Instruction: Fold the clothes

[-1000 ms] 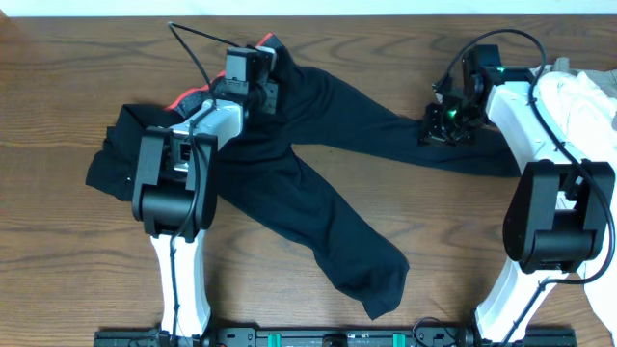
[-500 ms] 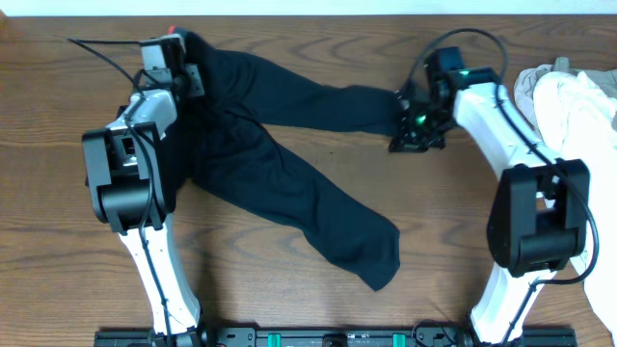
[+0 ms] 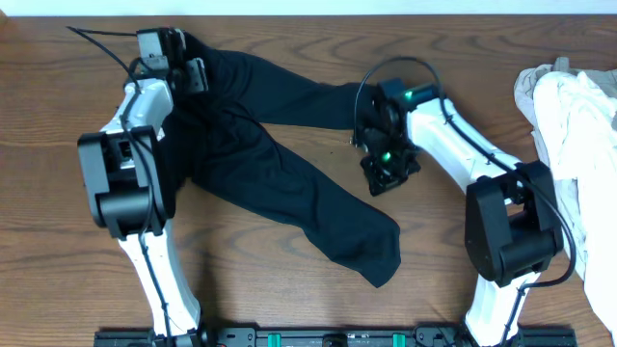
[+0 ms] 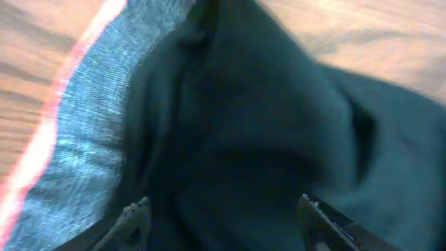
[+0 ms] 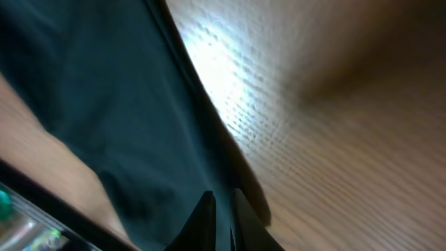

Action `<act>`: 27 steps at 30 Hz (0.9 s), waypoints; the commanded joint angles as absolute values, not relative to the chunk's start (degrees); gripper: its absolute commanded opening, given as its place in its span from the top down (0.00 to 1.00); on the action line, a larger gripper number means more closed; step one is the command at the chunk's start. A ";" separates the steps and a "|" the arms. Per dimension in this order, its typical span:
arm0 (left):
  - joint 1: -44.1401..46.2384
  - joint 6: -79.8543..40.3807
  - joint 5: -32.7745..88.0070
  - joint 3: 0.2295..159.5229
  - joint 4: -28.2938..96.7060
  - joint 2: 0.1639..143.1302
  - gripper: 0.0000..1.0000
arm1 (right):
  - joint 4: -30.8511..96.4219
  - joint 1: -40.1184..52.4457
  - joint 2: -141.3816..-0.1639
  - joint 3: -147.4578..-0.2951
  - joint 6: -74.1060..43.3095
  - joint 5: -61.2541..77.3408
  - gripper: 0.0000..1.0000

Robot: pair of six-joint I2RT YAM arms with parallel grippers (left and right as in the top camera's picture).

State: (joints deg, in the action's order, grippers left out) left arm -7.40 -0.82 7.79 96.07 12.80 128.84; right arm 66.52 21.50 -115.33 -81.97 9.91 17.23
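I am watching the trousers lying spread on the worktop, waist at the far left corner and the two legs fanning out to the right. A second ago the waist was sitting nearer the middle; the left arm has dragged it left and is now hanging over it much where it was half a second back. In the left wrist view its jaws are standing wide apart over the dark cloth, gripping nothing, with the grey waistband and its red-orange edge just beside them. The right arm has swung in from the far right edge towards the middle and nearer to me, and the upper leg is reaching less far right than before. Its jaws are nearly together, holding nothing, near the lower leg. The lower leg is lying much as it was. A pale heap of cloth is sitting at the right edge.
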 commanded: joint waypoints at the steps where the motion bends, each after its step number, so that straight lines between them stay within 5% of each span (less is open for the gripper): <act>1: -7.70 0.64 7.88 97.65 14.61 119.90 0.28 | 64.36 23.07 -114.13 -76.60 12.19 17.52 0.93; 6: -7.70 0.62 7.90 97.65 21.12 111.39 0.25 | 57.74 24.64 -114.13 -69.36 12.73 21.10 0.93; 13: -7.68 0.62 7.90 97.65 28.62 102.00 0.23 | 50.94 23.07 -114.13 -66.46 -2.52 5.04 0.97; 27: -6.33 -1.61 7.97 97.65 47.13 86.56 0.23 | 52.27 7.09 -113.99 -71.85 -15.94 -10.33 0.99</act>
